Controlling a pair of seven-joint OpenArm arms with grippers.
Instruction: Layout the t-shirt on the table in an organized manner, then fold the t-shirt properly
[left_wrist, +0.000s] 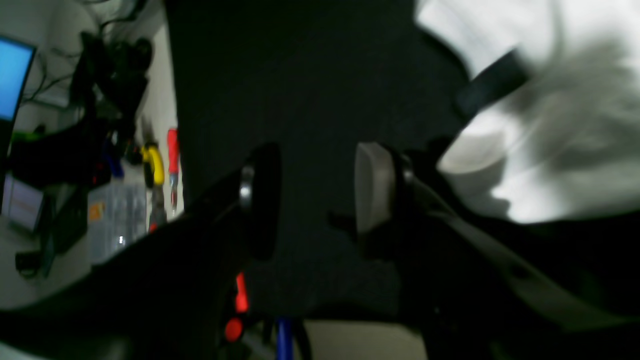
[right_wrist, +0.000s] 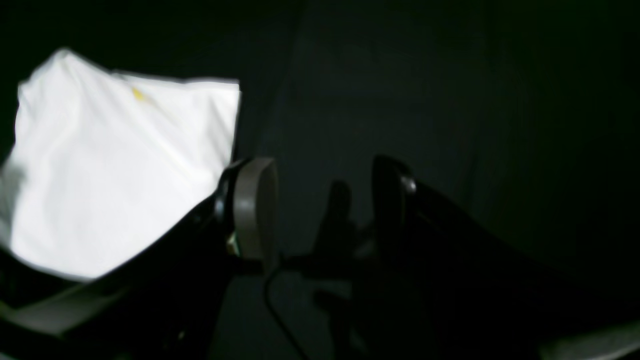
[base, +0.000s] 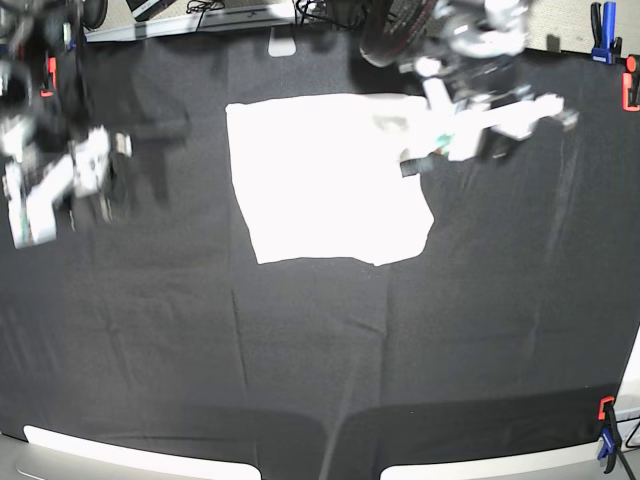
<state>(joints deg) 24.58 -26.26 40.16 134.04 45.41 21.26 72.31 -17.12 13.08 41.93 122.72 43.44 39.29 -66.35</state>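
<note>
The t-shirt (base: 330, 180) lies plain white side up as a folded, roughly square shape on the back middle of the black-draped table (base: 300, 350). My left arm (base: 480, 115) hangs over the shirt's right edge. In the left wrist view, the left gripper (left_wrist: 315, 200) is open over bare black cloth with nothing between its fingers, and the t-shirt (left_wrist: 550, 125) is blurred just to its right. My right arm (base: 50, 180) is off at the table's left, well away from the shirt. The right gripper (right_wrist: 322, 215) is open and empty, with the t-shirt (right_wrist: 115, 175) to its left.
A blue clamp (base: 600, 30) and a red clamp (base: 630, 90) sit at the back right edge, and another clamp (base: 605, 425) at the front right corner. Beyond the table's edge are a monitor (left_wrist: 12, 75), a clear plastic box (left_wrist: 117, 220) and hand tools (left_wrist: 172, 160).
</note>
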